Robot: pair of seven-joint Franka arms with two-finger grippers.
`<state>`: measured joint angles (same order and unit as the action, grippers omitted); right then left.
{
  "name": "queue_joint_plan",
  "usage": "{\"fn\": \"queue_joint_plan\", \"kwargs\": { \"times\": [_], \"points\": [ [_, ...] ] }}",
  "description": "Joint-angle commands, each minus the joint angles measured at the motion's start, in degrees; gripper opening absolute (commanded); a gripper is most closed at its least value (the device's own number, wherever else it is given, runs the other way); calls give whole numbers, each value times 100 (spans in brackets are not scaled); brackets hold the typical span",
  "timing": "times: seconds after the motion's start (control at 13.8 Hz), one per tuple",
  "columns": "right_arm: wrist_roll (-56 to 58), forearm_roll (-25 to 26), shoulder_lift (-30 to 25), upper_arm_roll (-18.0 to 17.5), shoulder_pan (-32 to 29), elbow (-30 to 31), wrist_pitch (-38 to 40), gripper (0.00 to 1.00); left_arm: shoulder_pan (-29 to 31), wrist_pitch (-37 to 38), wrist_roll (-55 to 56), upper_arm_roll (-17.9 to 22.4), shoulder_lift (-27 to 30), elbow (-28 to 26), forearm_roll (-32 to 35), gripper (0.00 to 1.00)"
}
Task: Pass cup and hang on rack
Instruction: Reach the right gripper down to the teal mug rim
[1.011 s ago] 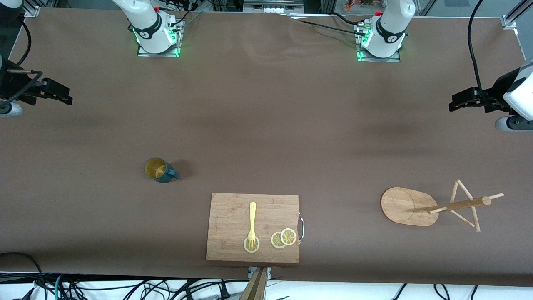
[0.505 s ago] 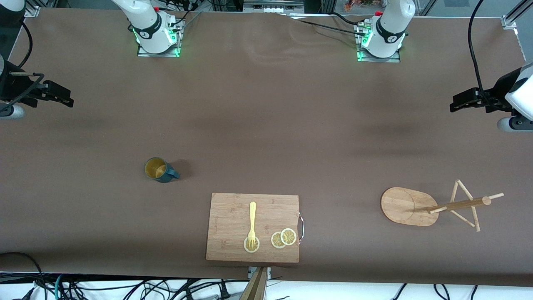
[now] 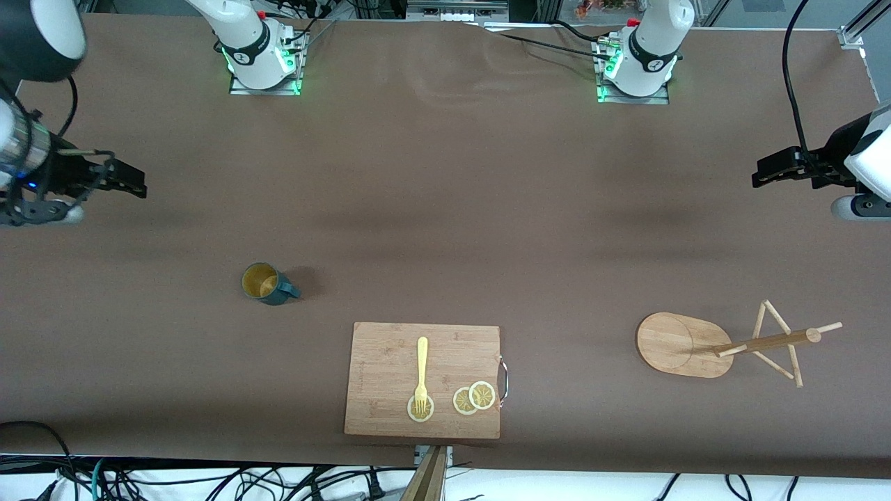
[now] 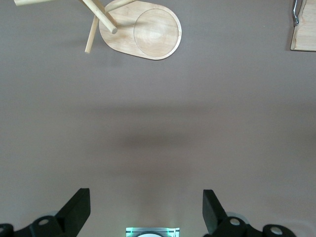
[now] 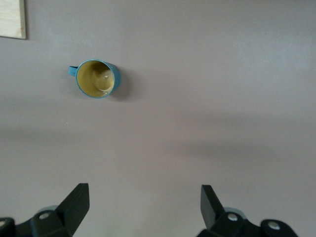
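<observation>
Both pairs of fingers stand spread, holding nothing. Front view: right gripper [image 3: 136, 184] over bare table at its arm's end; left gripper [image 3: 759, 172] likewise; cup [image 3: 264, 283] upright, well apart from rack [image 3: 682, 344] — cutting board [image 3: 390, 379] nearer. Left wrist: rack's base [image 4: 143, 32]; right wrist: cup [image 5: 96, 79].

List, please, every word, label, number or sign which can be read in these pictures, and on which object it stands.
There is no readable text in these views.
The cup, the rack and the cutting board carry no print that shows.
A round mark on each arm base is too small to read.
The left gripper and right gripper, both open over bare table, show no marking.
</observation>
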<state>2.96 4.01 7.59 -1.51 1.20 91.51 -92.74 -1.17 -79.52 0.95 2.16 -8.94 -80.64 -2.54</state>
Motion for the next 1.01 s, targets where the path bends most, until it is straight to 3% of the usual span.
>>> {"fn": "queue_joint_plan", "kwargs": {
  "times": [0.0,0.58,0.94],
  "points": [
    [-67,162,233,-7,249,16,-130,100,29,51,54,-32,-99,198,26,100],
    [-996,-164,1120,-16,556,121,-1412,100,38,51,54,-32,-108,198,17,100],
    [-1289,-173,1314,-7,574,1385,-3378,100,38,51,54,-32,-108,198,17,100]
  ]
}}
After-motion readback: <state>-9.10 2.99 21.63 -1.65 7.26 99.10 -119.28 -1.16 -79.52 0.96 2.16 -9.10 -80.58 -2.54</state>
